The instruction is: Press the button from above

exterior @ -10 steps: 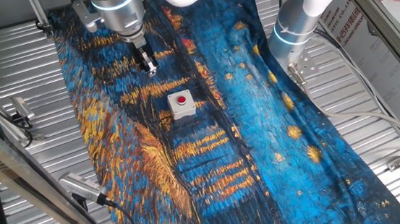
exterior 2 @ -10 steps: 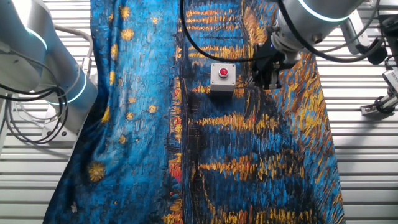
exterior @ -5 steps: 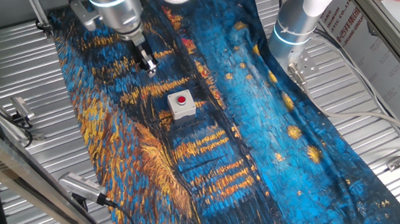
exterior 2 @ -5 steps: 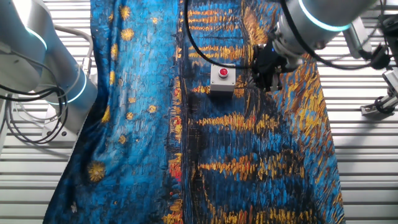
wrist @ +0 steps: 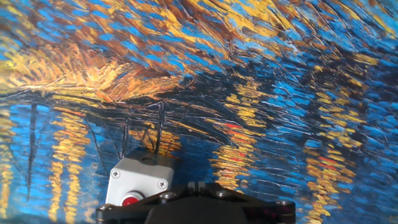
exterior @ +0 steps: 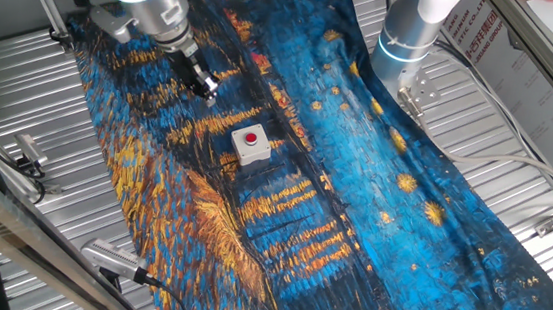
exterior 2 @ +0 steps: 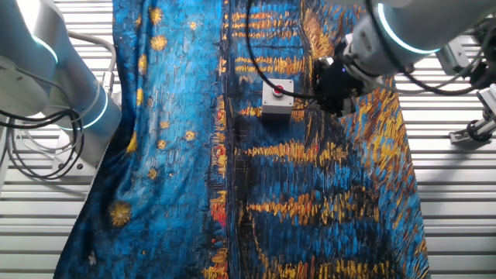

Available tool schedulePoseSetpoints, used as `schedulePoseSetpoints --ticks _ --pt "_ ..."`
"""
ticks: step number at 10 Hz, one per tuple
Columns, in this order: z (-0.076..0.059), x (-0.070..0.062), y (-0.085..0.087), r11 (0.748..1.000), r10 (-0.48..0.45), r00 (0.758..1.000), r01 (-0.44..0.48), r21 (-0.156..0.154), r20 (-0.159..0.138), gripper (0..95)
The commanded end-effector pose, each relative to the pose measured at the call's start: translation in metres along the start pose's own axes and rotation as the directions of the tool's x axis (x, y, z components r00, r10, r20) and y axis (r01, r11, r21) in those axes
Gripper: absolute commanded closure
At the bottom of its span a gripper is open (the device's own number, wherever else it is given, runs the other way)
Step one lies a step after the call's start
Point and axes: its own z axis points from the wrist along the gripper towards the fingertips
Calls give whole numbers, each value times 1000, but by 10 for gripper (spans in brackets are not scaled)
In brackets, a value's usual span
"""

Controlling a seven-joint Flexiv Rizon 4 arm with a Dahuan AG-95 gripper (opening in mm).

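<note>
Cloth (exterior: pixel 372 214) printed in swirling blue and gold covers the ribbed metal table (exterior: pixel 22 83). Going left to right in one fixed view, the gripper (exterior: pixel 205 90) hangs at about 10 o'clock of the button (exterior: pixel 251 138), near it but apart. That red cap sits atop its small grey box (exterior: pixel 250 151) on the cloth. A second arm (exterior: pixel 413 31) stands at 1 o'clock. The fingers are closed; nothing visible is held.
</note>
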Motion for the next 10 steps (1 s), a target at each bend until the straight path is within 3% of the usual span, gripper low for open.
schedulePoseSetpoints --ticks 1,3,5,10 --pt "0 0 1 997 39 999 -39 -64 0 950" --pt "0 0 1 950 196 980 -183 -252 26 950" --pt "0 0 1 958 190 981 -180 -223 23 950" --pt "0 0 1 960 185 982 -176 -216 22 950"
